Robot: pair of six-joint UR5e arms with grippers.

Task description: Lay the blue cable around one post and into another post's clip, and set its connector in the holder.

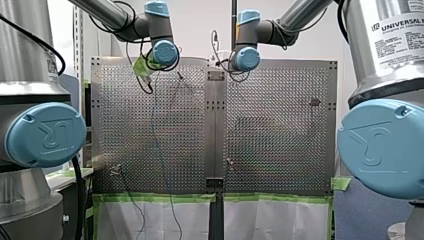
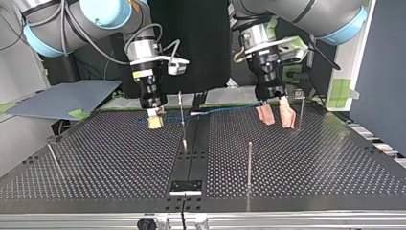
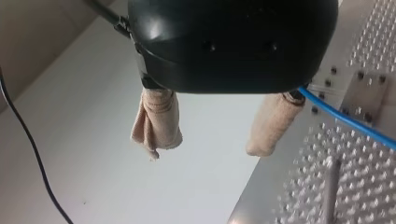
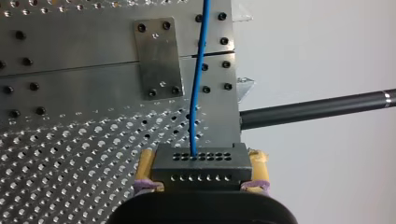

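Blue cable (image 4: pixel 198 93), its connector (image 4: pixel 201 173) clamped in the right gripper (image 4: pixel 202 159); left gripper (image 3: pixel 207 148) agape beside the cable.

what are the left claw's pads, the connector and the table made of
The pads of my left claw look like beige fabric wrap: fuzzy, creased, frayed. The connector is matte black, probably moulded plastic, with rows of holes. The table is bare metal, perhaps steel or aluminium: brushed sheen.

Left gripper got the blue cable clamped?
No, in the left wrist view my left gripper is open with nothing between its beige pads; the blue cable runs past beside one pad.
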